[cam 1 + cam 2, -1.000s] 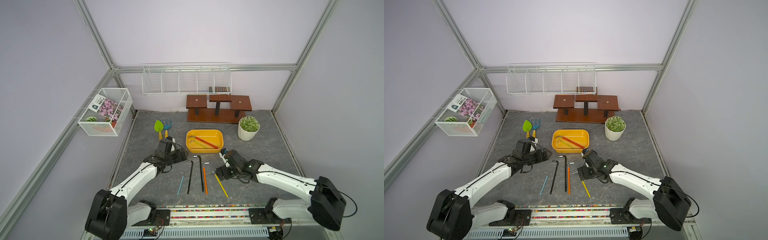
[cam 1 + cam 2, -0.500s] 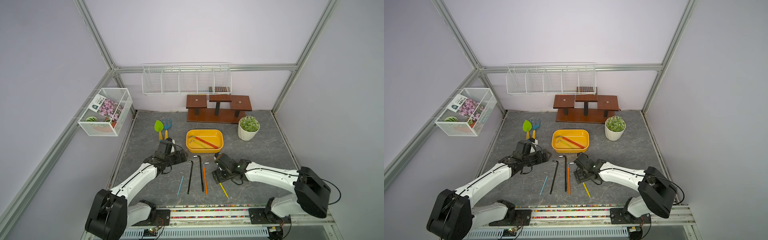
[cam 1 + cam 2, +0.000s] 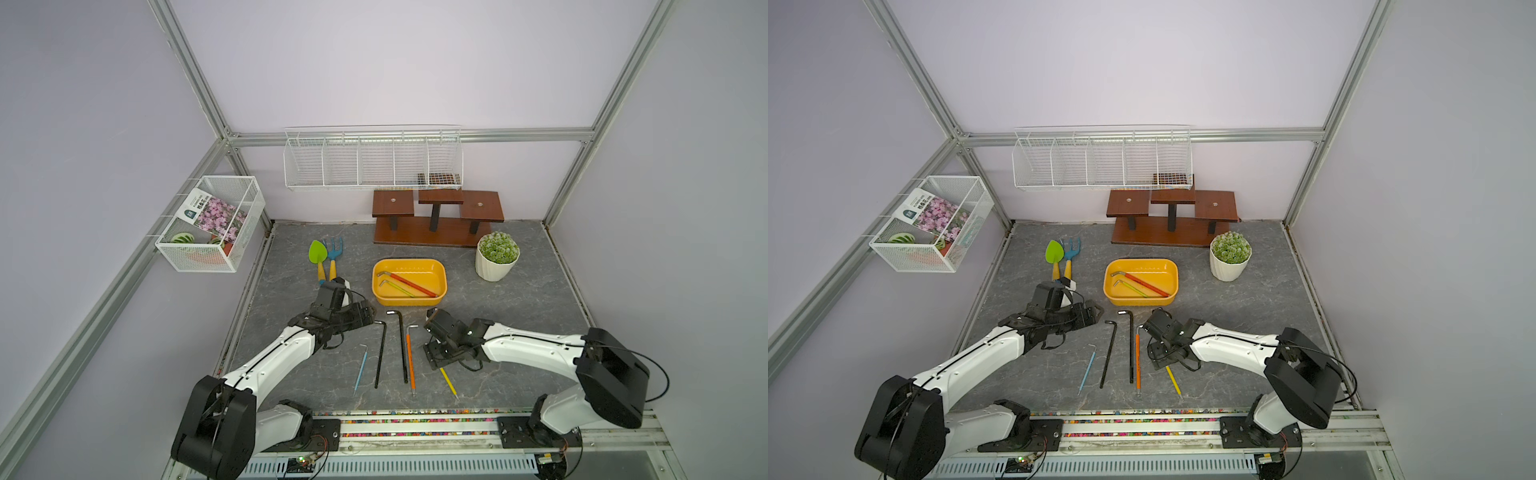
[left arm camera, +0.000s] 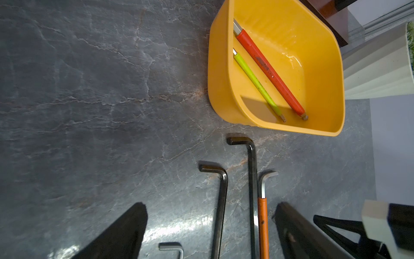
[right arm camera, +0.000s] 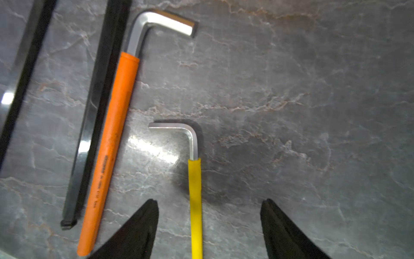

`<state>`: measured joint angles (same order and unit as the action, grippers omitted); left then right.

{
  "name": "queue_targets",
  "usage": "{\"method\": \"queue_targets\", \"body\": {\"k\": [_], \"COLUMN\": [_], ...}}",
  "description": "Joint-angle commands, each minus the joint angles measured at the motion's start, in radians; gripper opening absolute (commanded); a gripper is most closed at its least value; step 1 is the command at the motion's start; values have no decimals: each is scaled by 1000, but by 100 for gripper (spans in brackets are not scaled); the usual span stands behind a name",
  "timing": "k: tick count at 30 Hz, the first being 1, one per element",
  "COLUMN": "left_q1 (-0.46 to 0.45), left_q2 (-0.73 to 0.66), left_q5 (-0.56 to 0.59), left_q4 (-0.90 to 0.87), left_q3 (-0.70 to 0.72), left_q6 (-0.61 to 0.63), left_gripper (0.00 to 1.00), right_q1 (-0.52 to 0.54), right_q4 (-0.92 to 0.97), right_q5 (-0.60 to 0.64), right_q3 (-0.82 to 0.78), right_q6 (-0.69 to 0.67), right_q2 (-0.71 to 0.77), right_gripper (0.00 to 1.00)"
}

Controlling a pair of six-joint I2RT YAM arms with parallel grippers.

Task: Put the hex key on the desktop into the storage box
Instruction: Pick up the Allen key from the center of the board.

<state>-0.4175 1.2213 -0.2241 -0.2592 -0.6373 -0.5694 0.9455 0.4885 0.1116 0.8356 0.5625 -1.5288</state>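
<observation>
Several hex keys lie side by side on the desktop (image 3: 519, 316): blue (image 3: 360, 371), two black (image 3: 380, 353), orange (image 3: 410, 357) and yellow (image 3: 449, 379). My right gripper (image 5: 209, 201) sits low over the yellow hex key (image 5: 195, 190). It is open, and the yellow shaft runs between its fingers without touching them. My left gripper (image 4: 211, 205) hovers open over the heads of the black keys (image 4: 221, 201), holding nothing. The yellow storage box (image 3: 407, 301) stands just behind the row, with a red hex key (image 4: 268, 69) and a green one (image 4: 255, 83) inside.
A white pot with a green plant (image 3: 496, 259) stands right of the box. Green and blue garden tools (image 3: 326, 259) lie to its left. A brown wooden stand (image 3: 436, 220) is at the back, and white wire baskets (image 3: 372, 160) hang on the walls.
My right wrist has swung left and settled over the yellow key's head end, and its jaws have narrowed a little. The left arm has not moved.
</observation>
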Motion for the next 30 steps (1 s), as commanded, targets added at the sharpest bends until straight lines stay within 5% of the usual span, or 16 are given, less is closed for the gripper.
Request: {"method": "queue_targets", "body": {"k": [1, 6, 17, 30], "left_q1": [-3, -3, -3, -3], "left_q2": [9, 2, 25, 9], "left_q5": [9, 15, 16, 1], "left_q4": [11, 1, 0, -4], "left_q3": [5, 8, -11, -18], "left_q6": [-6, -6, -6, -24], "left_gripper": [94, 94, 94, 94], "right_q1": [21, 46, 66, 68], "right_q4": [38, 59, 108, 178], "right_q5": [25, 40, 95, 172], "right_q3": [28, 57, 100, 142], "right_q6": [10, 3, 8, -36], "right_q2": [-39, -94, -168, -141], "right_gripper": [72, 68, 34, 12]}}
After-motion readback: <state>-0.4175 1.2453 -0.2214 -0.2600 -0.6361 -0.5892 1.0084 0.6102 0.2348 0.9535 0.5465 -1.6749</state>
